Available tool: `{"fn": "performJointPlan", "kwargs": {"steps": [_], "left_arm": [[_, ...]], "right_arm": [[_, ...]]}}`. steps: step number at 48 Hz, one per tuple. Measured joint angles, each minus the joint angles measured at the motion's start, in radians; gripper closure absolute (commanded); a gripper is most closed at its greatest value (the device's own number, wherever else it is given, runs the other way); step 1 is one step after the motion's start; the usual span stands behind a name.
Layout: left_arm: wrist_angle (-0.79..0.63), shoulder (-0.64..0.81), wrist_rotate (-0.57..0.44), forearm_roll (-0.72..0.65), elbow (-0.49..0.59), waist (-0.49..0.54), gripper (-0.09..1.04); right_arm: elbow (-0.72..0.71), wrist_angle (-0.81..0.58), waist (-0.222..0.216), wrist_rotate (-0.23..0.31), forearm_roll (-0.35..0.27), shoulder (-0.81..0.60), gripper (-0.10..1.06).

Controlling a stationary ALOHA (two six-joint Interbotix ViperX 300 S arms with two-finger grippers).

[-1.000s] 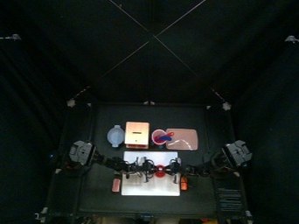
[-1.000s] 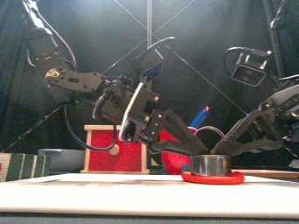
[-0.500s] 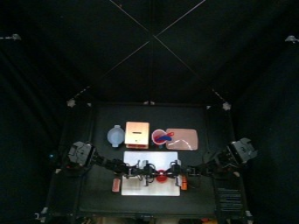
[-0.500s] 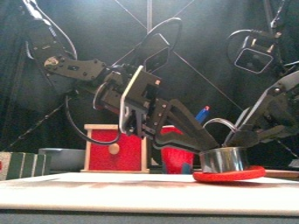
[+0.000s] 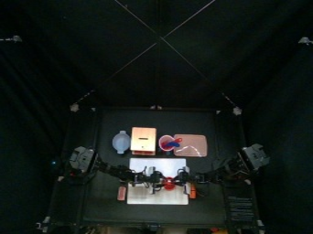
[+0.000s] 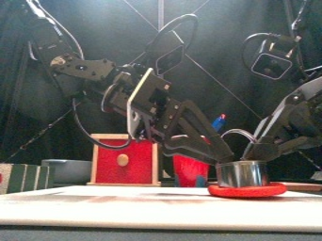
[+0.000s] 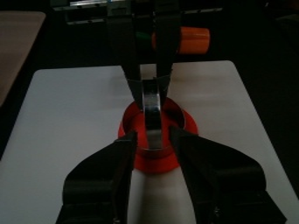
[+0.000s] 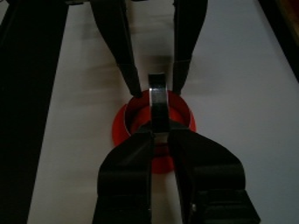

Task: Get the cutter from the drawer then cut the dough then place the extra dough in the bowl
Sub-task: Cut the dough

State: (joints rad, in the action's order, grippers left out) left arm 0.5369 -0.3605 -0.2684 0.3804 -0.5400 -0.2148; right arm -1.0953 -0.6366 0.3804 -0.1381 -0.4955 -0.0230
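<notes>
No readable text, label or number seems visible anywhere.

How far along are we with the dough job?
Done: the cutter is out of the wooden box and sits in the red dough on the white board. In hand: left gripper and right gripper meet at it. Left: extra dough into the bowl.

Upright metal cutter [image 6: 239, 173] sits in red dough [image 6: 248, 190]; blue-grey bowl [image 5: 120, 141] well apart.
</notes>
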Motion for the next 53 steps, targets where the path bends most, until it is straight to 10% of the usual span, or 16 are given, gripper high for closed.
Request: {"fn": "performJointPlan", "kwargs": {"steps": [41, 53], "left_arm": [[0.209, 0.040, 0.009, 0.100, -0.160, -0.049, 0.19], [0.206, -0.032, 0.008, 0.100, -0.121, -0.060, 0.22]], "right_arm": [[0.069, 0.140, -0.086, 0.003, 0.054, 0.040, 0.19], [0.118, 0.379, -0.147, 0.006, 0.080, 0.124, 0.19]]}}
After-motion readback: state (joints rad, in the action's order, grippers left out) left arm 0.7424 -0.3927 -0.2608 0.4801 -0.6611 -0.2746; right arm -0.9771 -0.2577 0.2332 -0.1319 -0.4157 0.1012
